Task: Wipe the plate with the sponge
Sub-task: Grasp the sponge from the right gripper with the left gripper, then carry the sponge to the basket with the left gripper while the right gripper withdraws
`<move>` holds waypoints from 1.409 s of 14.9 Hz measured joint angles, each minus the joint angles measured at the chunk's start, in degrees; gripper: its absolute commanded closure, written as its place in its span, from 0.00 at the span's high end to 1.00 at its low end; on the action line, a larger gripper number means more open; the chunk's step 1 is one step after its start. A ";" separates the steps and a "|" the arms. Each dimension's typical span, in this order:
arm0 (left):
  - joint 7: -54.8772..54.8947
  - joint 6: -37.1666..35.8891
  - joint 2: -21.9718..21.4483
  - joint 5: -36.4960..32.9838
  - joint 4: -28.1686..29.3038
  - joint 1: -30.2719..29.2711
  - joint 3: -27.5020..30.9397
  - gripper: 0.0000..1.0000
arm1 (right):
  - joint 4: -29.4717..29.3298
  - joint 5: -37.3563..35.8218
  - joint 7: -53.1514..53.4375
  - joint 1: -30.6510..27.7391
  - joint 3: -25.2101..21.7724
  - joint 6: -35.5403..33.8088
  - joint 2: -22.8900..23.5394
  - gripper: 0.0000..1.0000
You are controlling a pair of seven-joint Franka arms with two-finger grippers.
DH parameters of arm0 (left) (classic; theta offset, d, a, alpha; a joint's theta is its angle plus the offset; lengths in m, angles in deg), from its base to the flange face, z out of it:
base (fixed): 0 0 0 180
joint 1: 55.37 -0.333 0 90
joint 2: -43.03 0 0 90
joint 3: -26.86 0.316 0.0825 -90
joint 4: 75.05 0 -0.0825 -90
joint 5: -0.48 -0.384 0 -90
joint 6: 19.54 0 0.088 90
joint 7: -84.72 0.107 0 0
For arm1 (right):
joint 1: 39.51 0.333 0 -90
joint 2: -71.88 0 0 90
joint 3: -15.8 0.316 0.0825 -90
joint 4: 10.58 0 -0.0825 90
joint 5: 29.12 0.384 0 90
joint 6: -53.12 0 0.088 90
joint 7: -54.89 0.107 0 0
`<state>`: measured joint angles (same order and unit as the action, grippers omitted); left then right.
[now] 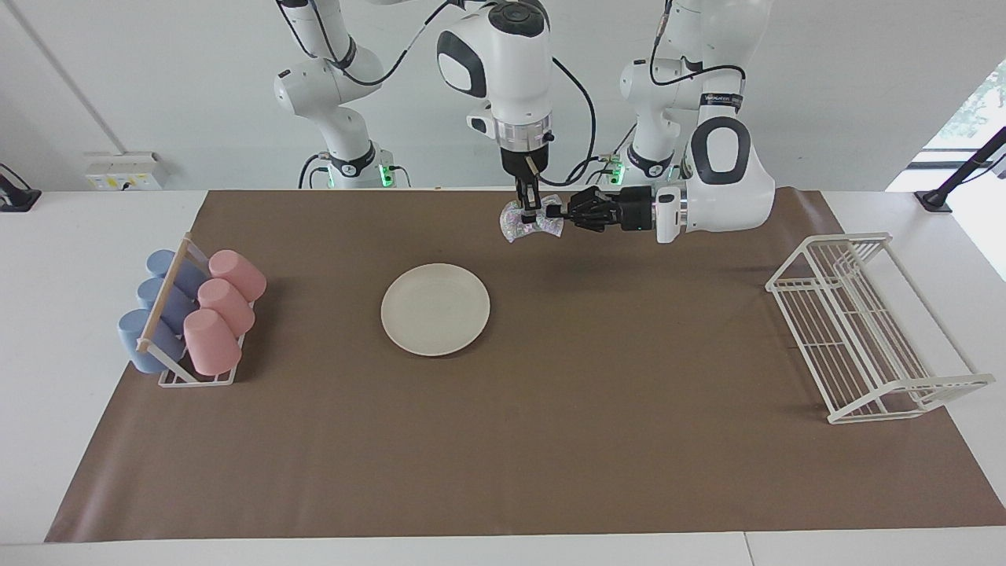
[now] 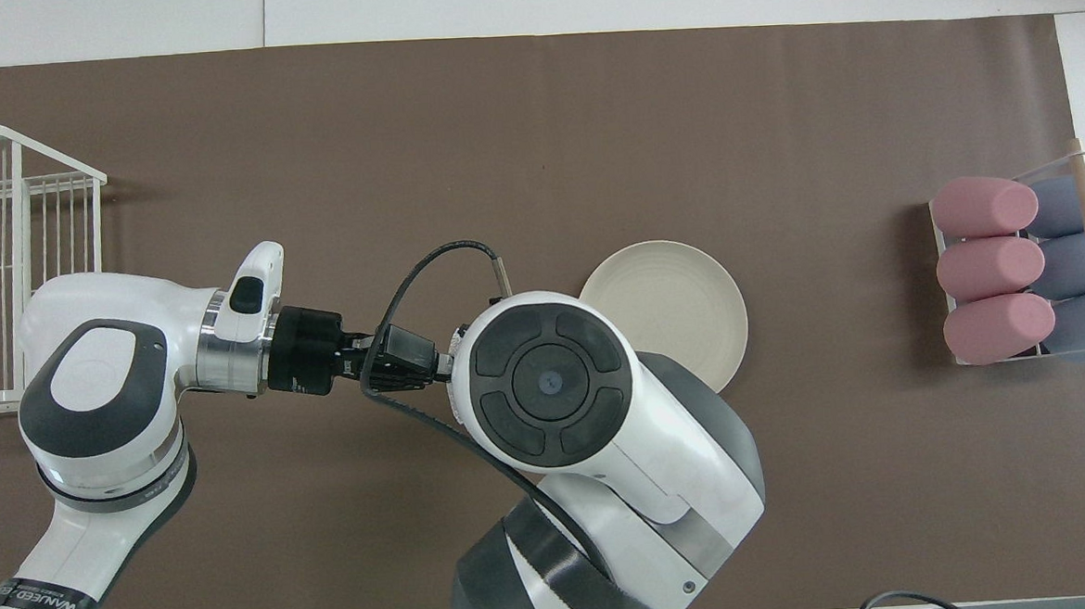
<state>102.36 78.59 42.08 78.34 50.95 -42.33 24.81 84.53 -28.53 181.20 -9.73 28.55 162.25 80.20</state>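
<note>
2 grippers meet at the sponge [image 1: 531, 221], which hangs in the air over the mat [image 1: 550, 440] near the robots' edge of the table. The right gripper [image 1: 530, 206] points straight down with its fingers pinched narrow on the sponge's top middle. The left gripper [image 1: 559, 211] comes in level from the side, its tip at the sponge's edge; whether its fingers grip or only touch cannot be told. The sponge looks light, soft and wrinkly, drooping at both sides of the pinch, so a hold across its bunched middle should serve best. An edge hold would likely let it flop.

The plate [image 1: 435, 308] lies flat on the mat, untouched and farther from the robots than the sponge. It seems stiff, smooth and breakable, and may slide under wiping; its raised rim is the place to steady it.
</note>
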 measured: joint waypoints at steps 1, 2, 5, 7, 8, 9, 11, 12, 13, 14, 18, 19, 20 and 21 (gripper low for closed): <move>-0.13 -0.03 0.00 0.00 0.00 -0.02 0.09 0.00 | 0.00 0.00 -1.13 -0.03 -0.02 -0.01 -0.10 1.00; -0.34 -0.03 0.00 -0.01 0.00 -0.03 0.16 0.00 | 0.01 0.00 -1.99 -0.03 -0.02 -0.02 -0.21 1.00; -1.69 0.05 0.00 -1.80 -0.02 -0.04 0.22 0.00 | 0.29 -0.05 -8.19 -0.40 -0.13 -0.55 -1.01 1.00; -3.66 0.75 0.00 -6.73 -0.40 -0.04 0.28 0.00 | 1.11 -0.15 -21.29 -2.37 -0.21 -1.74 -2.28 1.00; -5.18 1.54 0.00 -9.09 -0.99 -0.03 0.28 0.00 | 1.87 -0.16 -29.42 -4.18 -0.25 -2.47 -3.33 1.00; -7.16 2.30 -0.02 -12.09 -2.02 0.02 0.23 0.00 | 2.68 -0.17 -37.71 -6.35 -0.30 -3.54 -4.67 1.00; -12.96 4.17 -0.04 -20.38 -4.72 0.66 -0.23 0.00 | 3.61 -0.17 -52.61 -10.83 -0.43 -6.87 -7.59 1.00; -17.01 5.90 -0.06 -24.78 -5.96 1.98 -0.31 0.00 | 3.86 -0.17 -59.02 -12.84 -0.53 -9.33 -8.99 1.00; -21.28 7.83 -0.06 -28.85 -6.94 3.70 -0.41 0.00 | 3.98 -0.17 -64.66 -14.62 -0.64 -12.27 -10.15 1.00; -25.76 9.32 -0.05 -33.28 -7.82 5.51 -0.49 0.00 | 4.01 -0.18 -70.06 -16.25 -0.73 -15.48 -11.01 1.00; -47.65 11.05 0.49 -57.56 -13.03 14.02 -0.77 0.00 | 4.02 -0.19 -95.36 -23.67 -2.30 -20.28 -13.88 1.00; -50.82 10.81 0.78 -62.70 -13.89 15.37 -0.82 0.00 | 4.03 -0.19 -100.69 -25.07 -3.10 -20.95 -14.01 1.00; -52.19 9.72 1.05 -67.41 -14.37 16.11 -0.86 0.00 | 4.08 -0.19 -105.46 -26.22 -4.06 -21.34 -14.00 1.00; -52.64 7.52 1.30 -71.80 -14.78 16.45 -0.85 0.00 | 4.17 -0.19 -109.63 -27.09 -5.11 -21.39 -13.98 1.00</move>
<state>49.72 86.11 43.38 6.54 36.17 -25.88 23.97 88.70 -28.72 71.57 -36.81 23.44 140.86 66.22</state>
